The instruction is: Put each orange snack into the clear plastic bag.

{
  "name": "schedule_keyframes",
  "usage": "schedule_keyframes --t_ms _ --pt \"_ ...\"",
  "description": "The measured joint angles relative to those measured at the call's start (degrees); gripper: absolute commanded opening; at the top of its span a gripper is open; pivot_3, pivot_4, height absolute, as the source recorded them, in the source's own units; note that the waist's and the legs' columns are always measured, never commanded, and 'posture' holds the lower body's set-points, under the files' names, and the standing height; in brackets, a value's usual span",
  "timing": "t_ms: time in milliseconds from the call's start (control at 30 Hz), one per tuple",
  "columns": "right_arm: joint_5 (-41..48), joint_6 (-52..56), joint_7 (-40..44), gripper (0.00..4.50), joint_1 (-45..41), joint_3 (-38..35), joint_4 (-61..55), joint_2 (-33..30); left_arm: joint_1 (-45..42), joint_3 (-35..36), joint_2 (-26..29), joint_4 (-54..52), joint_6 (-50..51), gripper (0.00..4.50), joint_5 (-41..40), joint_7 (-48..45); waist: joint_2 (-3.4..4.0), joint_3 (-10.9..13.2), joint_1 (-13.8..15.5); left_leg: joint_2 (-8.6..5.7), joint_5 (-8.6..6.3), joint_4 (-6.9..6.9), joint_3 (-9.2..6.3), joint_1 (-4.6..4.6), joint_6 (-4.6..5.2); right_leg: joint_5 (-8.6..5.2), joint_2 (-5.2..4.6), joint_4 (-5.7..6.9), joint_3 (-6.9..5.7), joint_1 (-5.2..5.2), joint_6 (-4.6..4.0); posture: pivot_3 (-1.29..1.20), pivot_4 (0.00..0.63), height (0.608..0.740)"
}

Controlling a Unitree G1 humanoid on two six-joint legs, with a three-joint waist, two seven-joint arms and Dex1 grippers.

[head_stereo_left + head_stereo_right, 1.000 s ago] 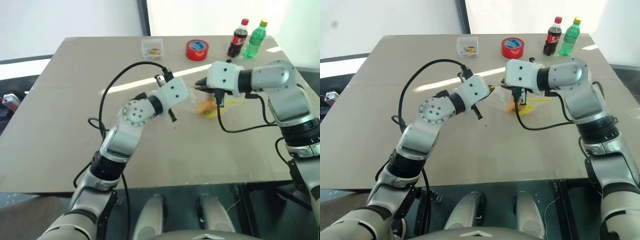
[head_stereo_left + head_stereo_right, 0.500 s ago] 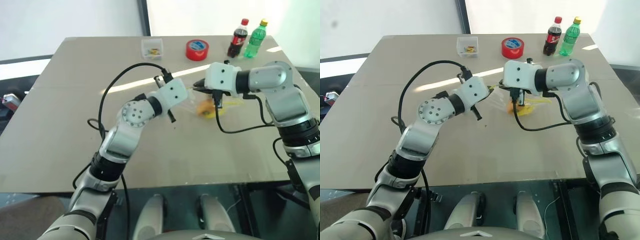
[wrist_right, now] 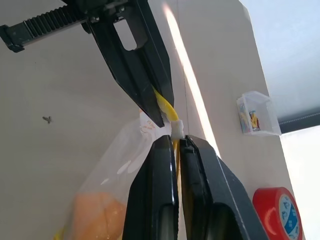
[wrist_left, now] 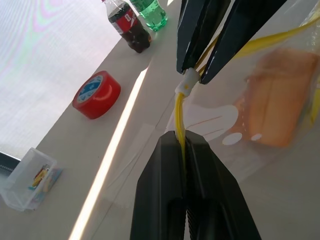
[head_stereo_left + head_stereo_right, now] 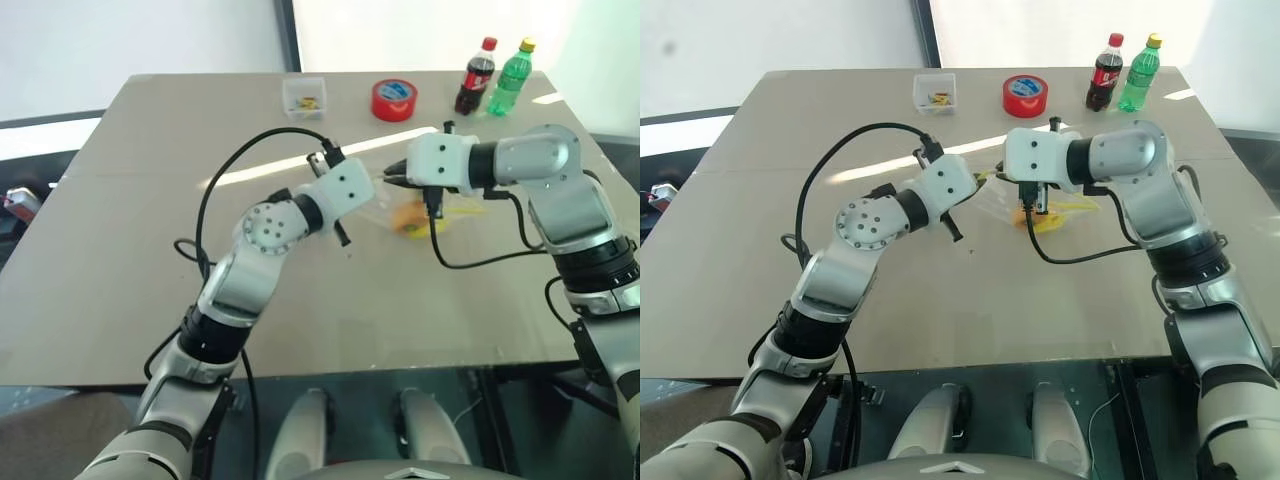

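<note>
The clear plastic bag (image 4: pixel 235 125) hangs by its yellow strip just above the middle of the table (image 5: pixel 120 250). My left gripper (image 4: pixel 181 137) is shut on that strip. My right gripper (image 3: pixel 173 142) faces it from the other side, nearly tip to tip, and is shut on the same strip at a small white slider. An orange snack (image 4: pixel 276 97) shows through the bag's wall, low inside it; in the head view the orange snack (image 5: pixel 408 216) sits below the two grippers. I cannot tell whether the orange mass is one packet or two.
Along the table's far edge stand a small clear tub (image 5: pixel 304 96), a red tape roll (image 5: pixel 394 99), a cola bottle (image 5: pixel 475 76) and a green bottle (image 5: pixel 510 76). Black cables loop off both wrists above the table.
</note>
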Motion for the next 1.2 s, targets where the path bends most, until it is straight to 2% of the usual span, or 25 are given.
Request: schedule_keyframes --t_ms 333,433,500,867,933,1200 --pt "-0.64 -1.48 -0.15 0.27 -0.44 0.21 1.26 0.29 0.04 0.00 -0.05 0.00 0.29 0.00 0.04 0.26 0.00 0.00 -0.01 0.00 0.00 0.00 0.00 0.00 0.00 0.00 0.00 0.01 0.00 0.00 0.00 0.00 0.150 0.740" --pt "-0.63 -2.03 0.03 1.11 -0.45 0.25 1.51 0.34 0.04 0.00 -0.06 0.00 0.41 0.00 0.03 0.27 0.00 0.00 -0.01 0.00 0.00 0.00 0.00 0.00 0.00 0.00 0.00 0.00 0.00 0.00 0.00 0.00 0.150 0.740" --pt "-0.61 -2.18 0.07 1.99 -0.45 0.45 1.51 0.66 0.04 -0.04 -0.17 -0.07 0.41 0.00 0.01 0.27 0.00 0.00 -0.01 0.00 0.00 0.00 0.00 0.00 0.00 0.00 0.00 0.00 0.00 0.00 0.00 0.00 0.150 0.740" --pt "-0.60 -3.19 -0.06 1.99 -0.45 0.46 1.57 1.21 0.04 -0.05 -0.18 -0.19 0.46 0.00 0.02 0.27 0.00 0.00 -0.01 0.00 0.00 0.00 -0.01 0.00 0.00 0.00 0.00 0.01 0.00 0.00 0.00 0.00 0.150 0.740" --pt "-0.60 -3.22 -0.06 1.48 -0.44 0.46 1.57 1.20 0.04 -0.05 -0.18 -0.19 0.47 0.00 0.02 0.26 0.00 0.00 0.00 0.00 0.00 0.01 0.00 0.00 0.00 0.00 0.00 0.01 0.00 0.00 0.00 0.00 0.150 0.740" --pt "-0.86 -3.46 -0.29 1.48 -0.44 0.46 1.72 1.15 0.04 -0.05 -0.27 -0.19 0.48 0.00 0.02 0.26 0.00 0.00 -0.01 0.00 0.00 0.01 0.00 0.00 0.00 0.00 0.00 0.01 0.00 0.00 0.00 0.00 0.150 0.740"
